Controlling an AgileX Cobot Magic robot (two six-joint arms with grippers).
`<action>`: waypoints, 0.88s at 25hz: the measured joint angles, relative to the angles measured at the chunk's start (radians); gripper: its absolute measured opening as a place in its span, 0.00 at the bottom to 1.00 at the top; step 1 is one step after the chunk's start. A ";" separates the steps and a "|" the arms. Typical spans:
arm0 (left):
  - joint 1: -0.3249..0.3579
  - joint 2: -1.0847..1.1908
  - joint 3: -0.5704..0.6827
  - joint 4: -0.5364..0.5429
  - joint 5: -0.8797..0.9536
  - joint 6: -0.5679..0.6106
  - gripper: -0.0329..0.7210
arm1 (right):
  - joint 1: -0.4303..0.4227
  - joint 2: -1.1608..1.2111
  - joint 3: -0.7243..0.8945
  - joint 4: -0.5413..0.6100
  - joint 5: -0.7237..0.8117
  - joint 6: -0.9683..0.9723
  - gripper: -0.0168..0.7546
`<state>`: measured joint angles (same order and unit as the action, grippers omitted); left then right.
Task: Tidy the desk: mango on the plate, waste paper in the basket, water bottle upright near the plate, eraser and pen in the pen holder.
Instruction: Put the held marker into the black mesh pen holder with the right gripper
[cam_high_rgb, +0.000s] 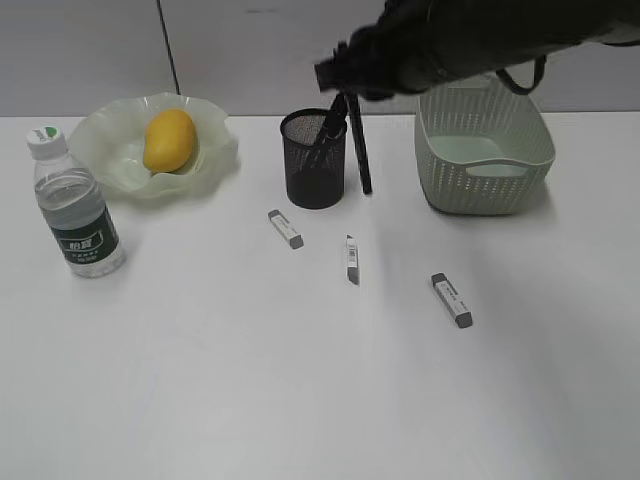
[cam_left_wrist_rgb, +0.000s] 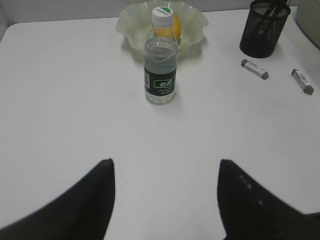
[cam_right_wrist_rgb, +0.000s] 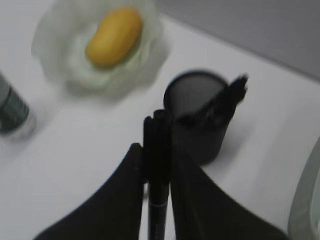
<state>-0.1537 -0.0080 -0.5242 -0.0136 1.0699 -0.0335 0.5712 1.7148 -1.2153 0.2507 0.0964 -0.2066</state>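
Observation:
My right gripper (cam_high_rgb: 348, 98) is shut on a black pen (cam_high_rgb: 359, 155) that hangs upright just right of the black mesh pen holder (cam_high_rgb: 314, 160); in the right wrist view the pen (cam_right_wrist_rgb: 156, 210) runs between the closed fingers (cam_right_wrist_rgb: 120, 190). Another dark pen leans inside the holder (cam_right_wrist_rgb: 200, 125). The mango (cam_high_rgb: 168, 140) lies on the green ruffled plate (cam_high_rgb: 215, 152). The water bottle (cam_high_rgb: 75, 205) stands upright left of the plate. Three grey erasers lie on the desk (cam_high_rgb: 300, 390): one (cam_high_rgb: 285, 228), a second (cam_high_rgb: 352, 259), a third (cam_high_rgb: 451, 299). My left gripper (cam_left_wrist_rgb: 166, 162) is open and empty. The waste paper is out of view.
The pale green basket (cam_high_rgb: 500, 170) stands at the back right, just right of the hanging pen. My right arm reaches in from the top right above it. A grey wall runs behind the desk.

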 joint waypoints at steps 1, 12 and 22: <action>0.000 0.000 0.000 0.000 0.000 0.000 0.69 | 0.000 0.013 0.000 0.002 -0.096 0.000 0.20; 0.000 0.000 0.000 0.000 -0.001 0.000 0.69 | 0.000 0.262 -0.022 -0.152 -0.782 0.054 0.20; 0.000 0.000 0.000 0.000 -0.001 0.000 0.69 | -0.003 0.467 -0.129 -0.156 -0.807 0.057 0.20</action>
<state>-0.1537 -0.0080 -0.5242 -0.0136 1.0687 -0.0335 0.5681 2.1819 -1.3445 0.0951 -0.7104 -0.1498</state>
